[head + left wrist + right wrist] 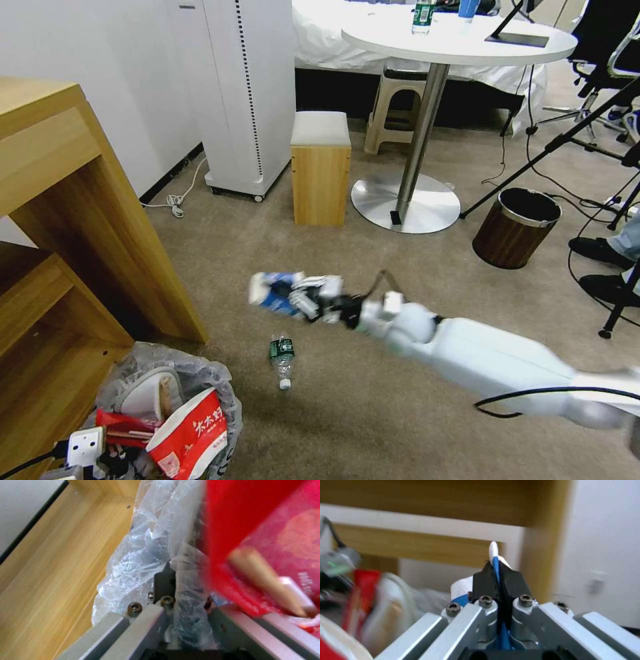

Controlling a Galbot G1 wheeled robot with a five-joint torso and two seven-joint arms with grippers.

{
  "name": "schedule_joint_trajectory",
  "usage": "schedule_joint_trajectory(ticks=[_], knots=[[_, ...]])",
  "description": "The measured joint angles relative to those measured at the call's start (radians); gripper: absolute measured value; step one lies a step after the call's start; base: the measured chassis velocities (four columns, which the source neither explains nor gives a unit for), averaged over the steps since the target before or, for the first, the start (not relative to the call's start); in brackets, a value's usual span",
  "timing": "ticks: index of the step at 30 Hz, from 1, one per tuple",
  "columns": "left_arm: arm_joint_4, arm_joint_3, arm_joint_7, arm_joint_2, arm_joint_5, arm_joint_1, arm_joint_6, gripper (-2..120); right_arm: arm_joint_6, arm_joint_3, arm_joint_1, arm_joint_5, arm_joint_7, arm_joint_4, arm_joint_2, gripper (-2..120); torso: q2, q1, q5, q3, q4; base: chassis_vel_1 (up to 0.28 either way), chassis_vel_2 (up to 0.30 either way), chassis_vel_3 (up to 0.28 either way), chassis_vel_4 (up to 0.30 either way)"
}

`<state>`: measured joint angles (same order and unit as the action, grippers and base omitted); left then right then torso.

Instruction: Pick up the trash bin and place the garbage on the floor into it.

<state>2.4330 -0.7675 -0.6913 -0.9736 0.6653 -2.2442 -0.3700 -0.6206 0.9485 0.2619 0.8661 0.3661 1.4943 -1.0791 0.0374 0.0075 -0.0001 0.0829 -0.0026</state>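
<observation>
The trash bin, crinkly-bagged, I hold by its rim with left gripper; right gripper pinches the blue-white carton.

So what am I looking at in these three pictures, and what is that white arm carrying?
A two-armed wheeled robot is tidying up. The wide picture comes from its head camera; the close-ups come from cameras on each wrist. The right gripper is shut on a blue-white carton, carried above the beige carpet. The left gripper grips the rim of the trash bin through its bag; inside are a slipper and a red-white paper bowl. A green-label bottle lies on the floor.
</observation>
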Motion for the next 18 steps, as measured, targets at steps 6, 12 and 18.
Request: schedule_joint_trajectory(ticks=[6, 12, 18], knots=[[0.029, -0.057, -0.023, 0.028, 0.072, -0.044, -0.031, 0, 0.017, 0.097, -0.003, 0.043, -0.034, 0.000, -0.139, 0, 0.000, 0.000, -0.0002, 0.000, 0.0009, 0.000, 0.000, 0.000, 0.000], [0.040, -0.057, -0.051, 0.041, 0.123, -0.048, -0.072, 0, 0.018, 0.181, 0.000, 0.051, -0.042, 0.016, -0.186, 0, 0.000, 0.000, -0.0003, 0.000, 0.0000, 0.000, 0.000, 0.000, 0.000], [0.037, -0.036, -0.063, 0.026, 0.129, -0.047, -0.081, 0, 0.019, 0.257, 0.020, 0.054, -0.057, 0.046, -0.194, 0, 0.000, 0.000, -0.0001, 0.000, 0.0003, 0.000, 0.000, 0.000, 0.000]])
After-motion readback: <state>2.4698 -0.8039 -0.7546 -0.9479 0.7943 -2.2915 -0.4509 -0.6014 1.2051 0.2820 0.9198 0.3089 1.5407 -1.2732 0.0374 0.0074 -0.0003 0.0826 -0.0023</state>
